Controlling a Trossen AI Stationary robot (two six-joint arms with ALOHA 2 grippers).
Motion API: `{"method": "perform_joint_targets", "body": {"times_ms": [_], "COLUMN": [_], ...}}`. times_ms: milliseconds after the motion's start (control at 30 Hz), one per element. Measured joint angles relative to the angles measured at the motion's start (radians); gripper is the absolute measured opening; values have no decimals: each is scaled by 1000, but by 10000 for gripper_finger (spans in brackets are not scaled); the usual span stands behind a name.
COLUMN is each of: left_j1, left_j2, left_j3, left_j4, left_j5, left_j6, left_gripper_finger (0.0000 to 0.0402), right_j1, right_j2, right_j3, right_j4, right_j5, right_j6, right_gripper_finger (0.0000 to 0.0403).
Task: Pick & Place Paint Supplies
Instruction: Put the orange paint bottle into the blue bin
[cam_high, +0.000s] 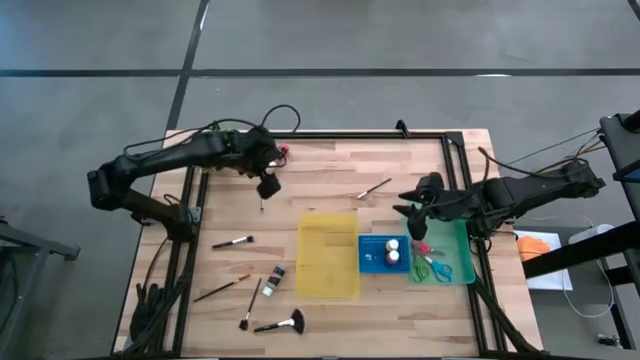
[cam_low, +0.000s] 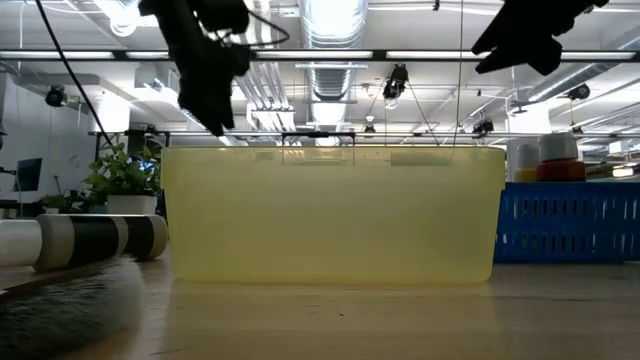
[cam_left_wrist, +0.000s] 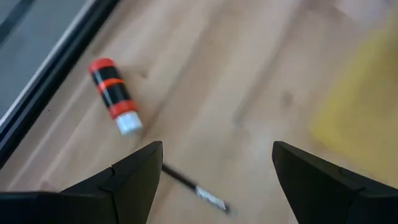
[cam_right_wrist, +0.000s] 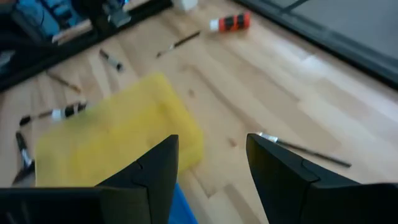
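Left tool (cam_high: 267, 187) released above thin brush (cam_left_wrist: 198, 190) at 11 o'clock on surface (cam_high: 330, 170), drop straight astride handle; right tool (cam_high: 412, 213) released, empty, waiting

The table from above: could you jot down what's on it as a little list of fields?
left gripper: open, empty, above the far left of the table
right gripper: open, empty, by the green tray
yellow tray: middle, looks empty
blue tray: holds two small bottles
green tray: holds scissors
loose brushes: thin brush at the far side, fan brush at the near edge, others on the near left
red bottle: lying near the left gripper
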Motion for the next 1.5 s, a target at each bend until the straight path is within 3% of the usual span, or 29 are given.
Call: {"method": "perform_joint_targets", "body": {"times_ms": [167,267,400,767,1167,1300,1500], "left_j1": [75,117,168,227,278,294,308], "left_j2": [89,148,224,522,595,621,649], "left_j3": [-70,-63,-17,178,176,177,177], "left_j4": [200,243,310,174,179,176,180], "left_j5": [-76,-152,-169,-146,-100,-72,-8], "left_j6": [-112,-167,-151,-56,-53,-53,-52], "left_gripper_finger": [314,314,314,314,312,284,209], "right_j1": [0,0,0,0,0,0,0], "right_j2": [-4,-4,-4,-4,-3,-2,-2], "right_j3": [30,44,50,50,50,50,50], "right_j4": [6,6,18,40,40,41,41], "right_j5": [43,59,65,67,87,87,87], "right_j6": [0,1,2,23,56,56,61], "right_gripper_finger": [188,188,188,188,188,188,188]}}
